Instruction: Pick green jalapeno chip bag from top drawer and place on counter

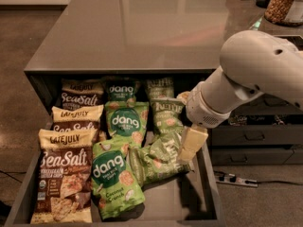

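The counter (pixel 142 27) is the widest thing in view, a glossy grey surface with nothing of the task on it yet. Below its front edge the top drawer (pixel 209 193) stands pulled open, packed with snack bags. The robot's white arm (pixel 255 65) reaches in from the right, over the drawer's right side.

Brown sea salt bags (pixel 64 183) fill the left column and bright green dang bags (pixel 116 178) the middle. The green jalapeno chip bag (pixel 156 162) lies crumpled toward the right of the drawer floor, against the front dang bag, with more olive bags (pixel 166 115) standing behind it.

The gripper (pixel 191 145) hangs open at that bag's right end, pointing down; whether it touches the foil cannot be told.

The step in hand looks like the approach to the pick. The next move probably calls for a descent onto the crumpled bag alone, clear of the dang bag and the drawer wall.
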Robot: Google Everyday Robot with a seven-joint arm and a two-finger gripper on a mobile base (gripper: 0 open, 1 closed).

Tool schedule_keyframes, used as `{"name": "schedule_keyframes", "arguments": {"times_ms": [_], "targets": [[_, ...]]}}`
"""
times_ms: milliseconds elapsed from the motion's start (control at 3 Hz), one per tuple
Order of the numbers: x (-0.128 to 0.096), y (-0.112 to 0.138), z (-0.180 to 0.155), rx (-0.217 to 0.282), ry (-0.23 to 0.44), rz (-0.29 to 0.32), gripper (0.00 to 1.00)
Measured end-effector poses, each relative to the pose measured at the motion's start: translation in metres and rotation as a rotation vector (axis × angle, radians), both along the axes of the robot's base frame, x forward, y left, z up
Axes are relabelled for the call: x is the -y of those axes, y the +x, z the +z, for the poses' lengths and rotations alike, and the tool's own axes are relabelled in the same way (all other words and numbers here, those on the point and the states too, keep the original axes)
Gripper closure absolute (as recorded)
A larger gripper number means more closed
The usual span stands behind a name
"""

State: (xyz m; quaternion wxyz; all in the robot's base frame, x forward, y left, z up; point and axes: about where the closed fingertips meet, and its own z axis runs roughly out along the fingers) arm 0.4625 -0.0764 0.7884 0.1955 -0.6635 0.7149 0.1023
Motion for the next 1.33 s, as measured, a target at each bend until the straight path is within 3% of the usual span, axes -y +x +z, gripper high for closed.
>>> {"name": "schedule_keyframes", "arguments": {"times_ms": [333, 667, 1333], "targets": [[-0.022, 0.003, -0.033, -0.03, 0.035, 0.028, 0.0], [-0.047, 0.002, -0.087, -0.005, 0.033, 0.05, 0.0], [-0.049, 0.004, -0.104, 0.001, 0.01, 0.036, 0.0]]}}
